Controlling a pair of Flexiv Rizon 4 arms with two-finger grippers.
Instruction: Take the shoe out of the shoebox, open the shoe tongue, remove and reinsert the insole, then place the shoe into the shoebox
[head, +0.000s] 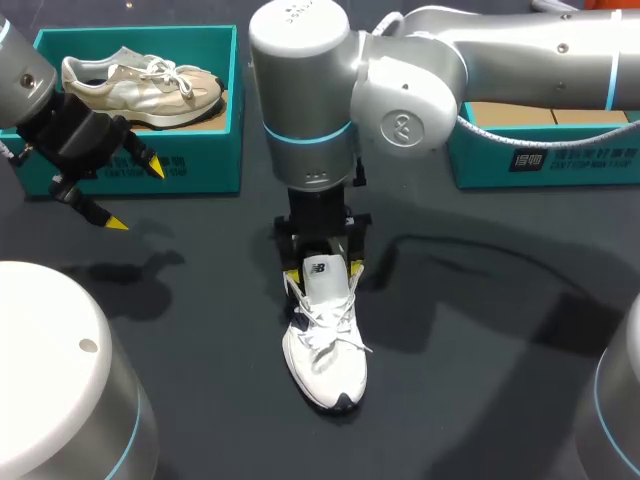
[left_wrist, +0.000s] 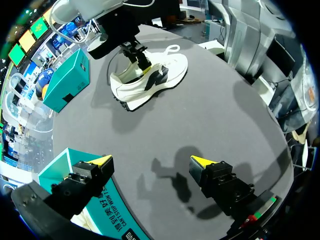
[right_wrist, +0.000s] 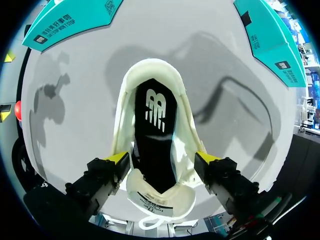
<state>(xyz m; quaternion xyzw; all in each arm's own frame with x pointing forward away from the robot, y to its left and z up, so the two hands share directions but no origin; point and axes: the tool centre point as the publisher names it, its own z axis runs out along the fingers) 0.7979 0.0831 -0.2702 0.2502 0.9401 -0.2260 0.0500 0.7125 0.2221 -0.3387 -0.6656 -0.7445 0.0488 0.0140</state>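
Dark counter carries the white shoe, clasped on both sides by the right tool; the left tool hangs released beside the shoebox.

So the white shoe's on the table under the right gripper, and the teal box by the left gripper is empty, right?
Not empty: the head view shows a beige shoe in the teal box. The rest is right.

A robotics lab is showing: left arm and right arm are hanging over a dark table, teal shoebox sitting at eleven o'clock, second shoebox at two.
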